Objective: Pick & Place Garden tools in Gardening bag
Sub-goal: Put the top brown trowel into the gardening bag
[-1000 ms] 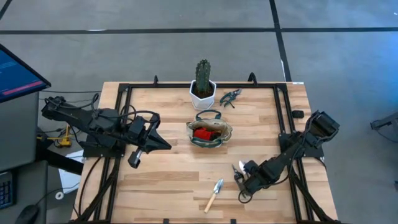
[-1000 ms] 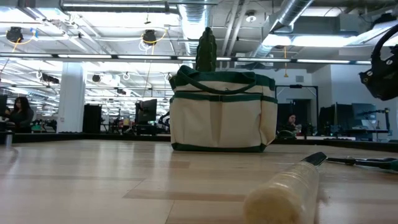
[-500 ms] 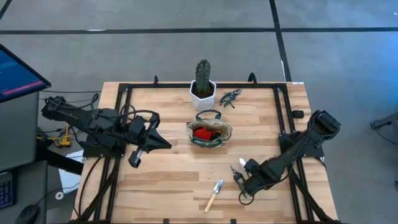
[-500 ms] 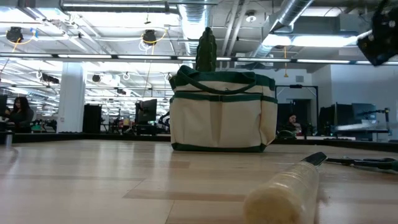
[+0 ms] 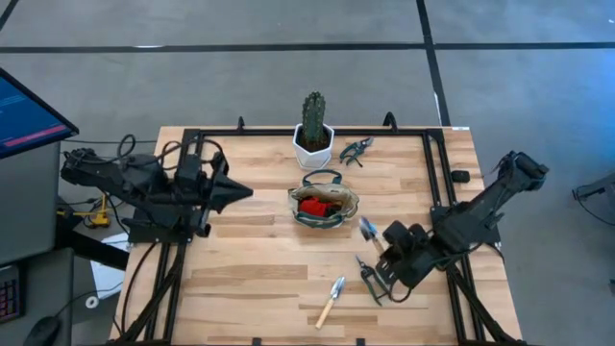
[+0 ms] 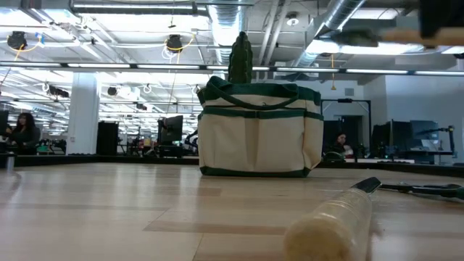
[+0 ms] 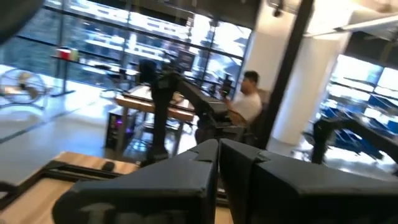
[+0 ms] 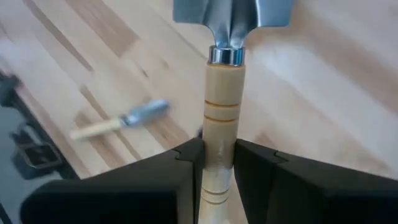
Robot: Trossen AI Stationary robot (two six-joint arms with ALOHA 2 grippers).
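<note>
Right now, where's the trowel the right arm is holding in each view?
High view: held trowel just right of the gardening bag, blade toward it, in the right gripper.
Low view: blurred handle and blade at top right, lifted above the table.
Left wrist view: not in it.
Right wrist view: centre, wooden handle clamped between the fingers.
Shared landmark: the second trowel lying on the table.
</note>
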